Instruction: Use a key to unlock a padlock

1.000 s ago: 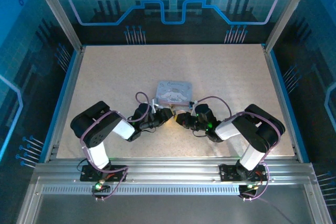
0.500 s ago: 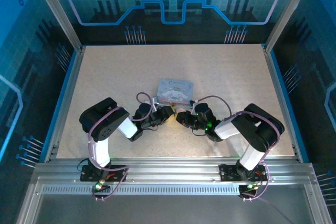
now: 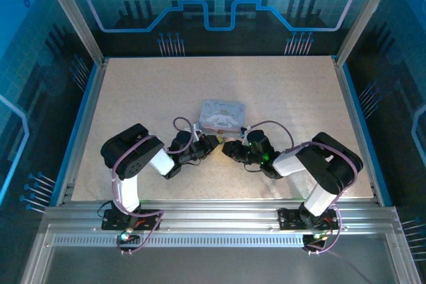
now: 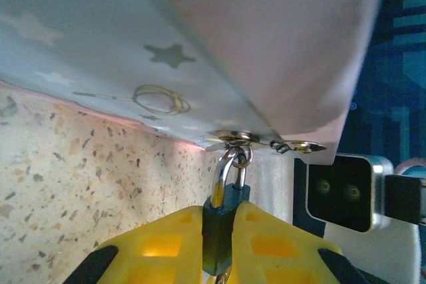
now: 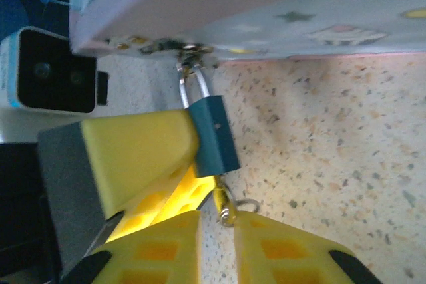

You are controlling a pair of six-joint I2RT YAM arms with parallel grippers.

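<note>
The small dark teal padlock hangs by its shackle from the hasp of the lavender tin box. My left gripper is shut on the padlock's body, one yellow finger on each side. From the right wrist, the padlock rests against a left finger. The key sticks out of its underside with a small wire ring. My right gripper stands open by a narrow gap just below the key, whose end touches its right fingertip. From above, both grippers meet in front of the box.
The speckled table stretches behind and to both sides of the box. Metal posts and blue walls close it in. The right arm's wrist camera sits close beside the padlock, and the left arm's camera is just as near.
My left arm's elbow has drawn in and its gripper has closed on the padlock. My right gripper's fingers have parted a little around the key.
</note>
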